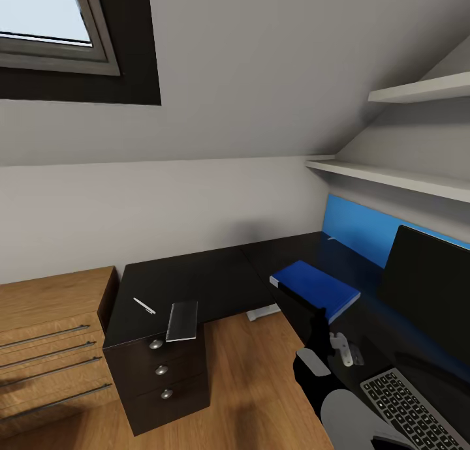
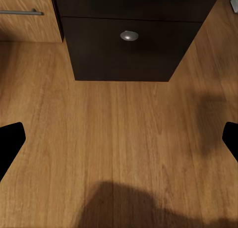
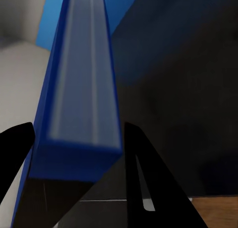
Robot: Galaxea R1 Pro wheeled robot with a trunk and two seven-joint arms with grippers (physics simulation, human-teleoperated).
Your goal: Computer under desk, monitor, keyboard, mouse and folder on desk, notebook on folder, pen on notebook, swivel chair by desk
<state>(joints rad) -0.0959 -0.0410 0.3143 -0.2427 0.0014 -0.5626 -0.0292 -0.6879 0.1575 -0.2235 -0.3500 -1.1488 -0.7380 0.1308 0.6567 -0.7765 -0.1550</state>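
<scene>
Between the right gripper's (image 3: pixel 74 153) two black fingers (image 3: pixel 144 178), seen in the right wrist view, sits the end of the flat bright-blue folder (image 3: pixel 82 84) with its pale page edges, long axis running straight away from the jaws toward the blue back panel; apparently clamped on it, one finger against each cover. Over on the head view, lies the same folder (image 1: pixel 318 288) at the inner edge of the large black-topped L-shaped desk (image 1: pixel 215 277), one corner overhanging, with the right gripper (image 1: pixel 320 332) reaching up at its near end. Sits to the right of it, near the wide thin black monitor (image 1: pixel 427 274), and ahead of the slim silver-grey keyboard (image 1: pixel 408 407) with dark keys; a small white object (image 1: pixel 346 349) lies just beside the arm, too small to identify. Judged as the placing step for the folder: calls for setting it flat along the desk. Well apart on the left wing, rest the thin white pen (image 1: pixel 144 305) and a flat grey notebook-like slab (image 1: pixel 182 320) overhanging the drawers with round silver knobs (image 1: pixel 156 344). Nearer those, hangs the left gripper (image 2: pixel 119 139), spread wide and empty, above the wooden floor (image 2: pixel 119 139).
</scene>
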